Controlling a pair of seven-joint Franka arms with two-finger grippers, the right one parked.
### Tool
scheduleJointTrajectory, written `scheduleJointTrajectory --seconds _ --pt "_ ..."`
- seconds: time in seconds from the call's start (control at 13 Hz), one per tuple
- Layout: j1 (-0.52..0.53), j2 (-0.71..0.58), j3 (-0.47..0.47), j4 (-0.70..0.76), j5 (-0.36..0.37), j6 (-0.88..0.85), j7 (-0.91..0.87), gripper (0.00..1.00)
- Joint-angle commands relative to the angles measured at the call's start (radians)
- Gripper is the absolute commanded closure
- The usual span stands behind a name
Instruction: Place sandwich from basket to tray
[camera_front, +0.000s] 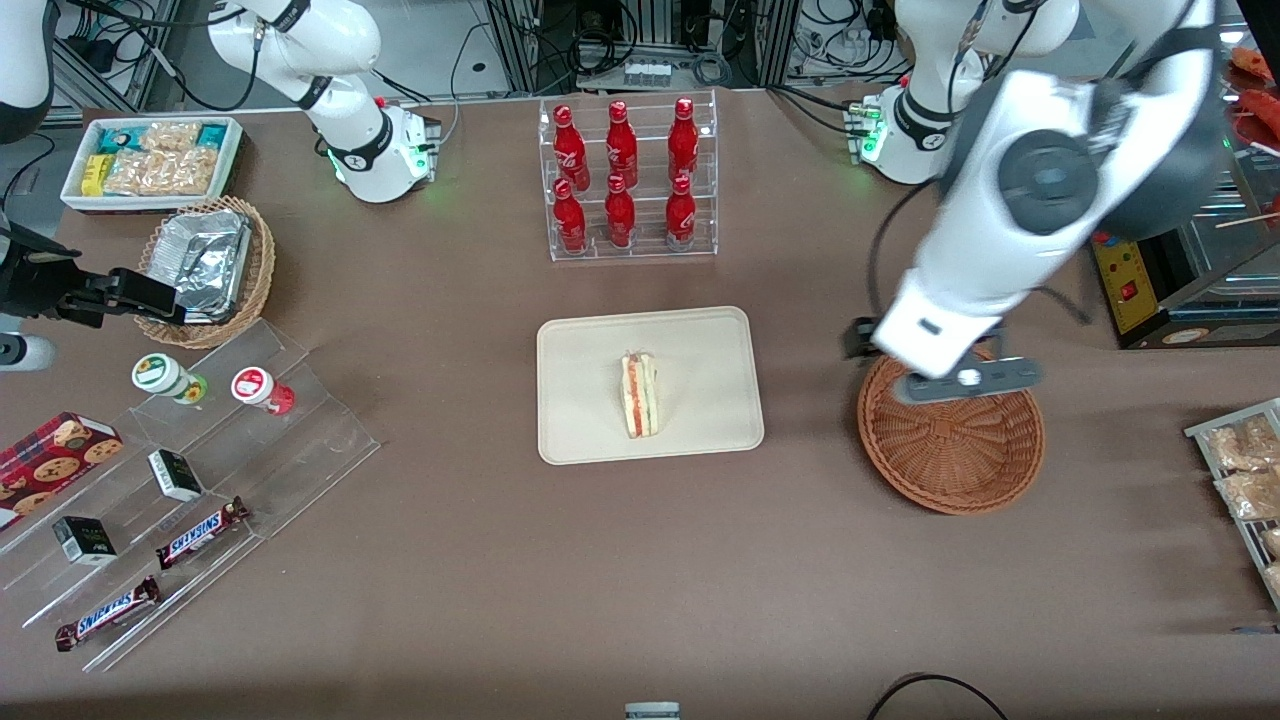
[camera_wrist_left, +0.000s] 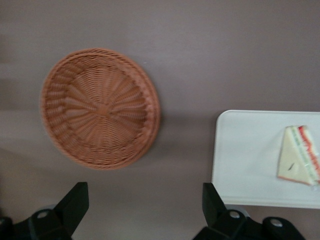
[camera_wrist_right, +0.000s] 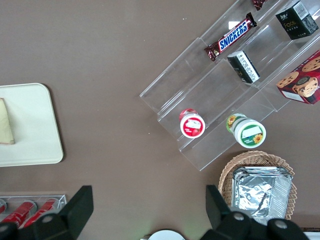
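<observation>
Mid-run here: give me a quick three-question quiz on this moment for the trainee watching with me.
1. True or false: the sandwich lies on the tray.
2. What is in the basket? A) the sandwich B) a bottle C) nothing
3. Fill in: the gripper hangs above the table near the basket with its fingers ____.

Key: 1 true. 2 C, its woven floor is bare in the left wrist view. 3 open, holding nothing.
</observation>
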Motion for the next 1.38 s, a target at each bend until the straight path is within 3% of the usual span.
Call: scheduleJointTrajectory --seconds 0.0,0.31,1.31 --pt "0.098 -0.079 -0.014 -0.045 -0.019 -0.049 0.156 0.00" --pt "0.234 -0.151 -0.012 -0.045 -0.030 -0.100 0.303 0.00" --pt "0.253 -0.200 0.003 -0.039 -0.030 -0.137 0.312 0.00"
